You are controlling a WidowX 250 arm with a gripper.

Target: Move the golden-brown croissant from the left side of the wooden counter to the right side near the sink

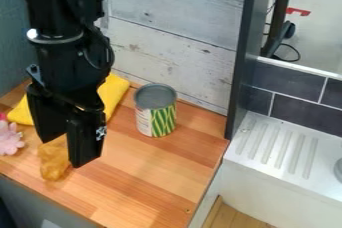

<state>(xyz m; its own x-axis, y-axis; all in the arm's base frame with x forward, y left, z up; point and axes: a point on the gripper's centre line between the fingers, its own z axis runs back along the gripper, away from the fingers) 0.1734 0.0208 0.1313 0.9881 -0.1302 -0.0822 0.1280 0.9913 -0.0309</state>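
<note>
1 wooden counter (147, 172): spans the lower left and centre; light and reddish strips run along it.
Wall boards (170, 64): pale, weathered, set behind the counter.
Robot arm (57, 17): black; enters at the upper left and hangs down over the counter.
White sink unit (264, 164): at the right, beyond the counter's right edge; parallel grooves on its top.
Dark upright panel (244, 47): stands between the wall boards and the tiles.
Tiles (287, 82): dark grey with light joints, behind the sink unit.
Gripper (63, 153): black, over the left part of the counter, pointing down; 2 fingers.
Jaws: spread, with a clear gap between the 2 fingers.
Yellow cloth (116, 93): on the counter behind the gripper, visible on both sides of it.
Can (157, 118): upright, right of the gripper and apart from it; grey top, white side with a green and yellow pattern.
Brown lump (53, 163): on the counter, at the gripper's fingertips and partly seen through the gap; contact cannot be determined.
Pink toy (9, 139): at the left edge of the view, left of the brown lump.
</note>
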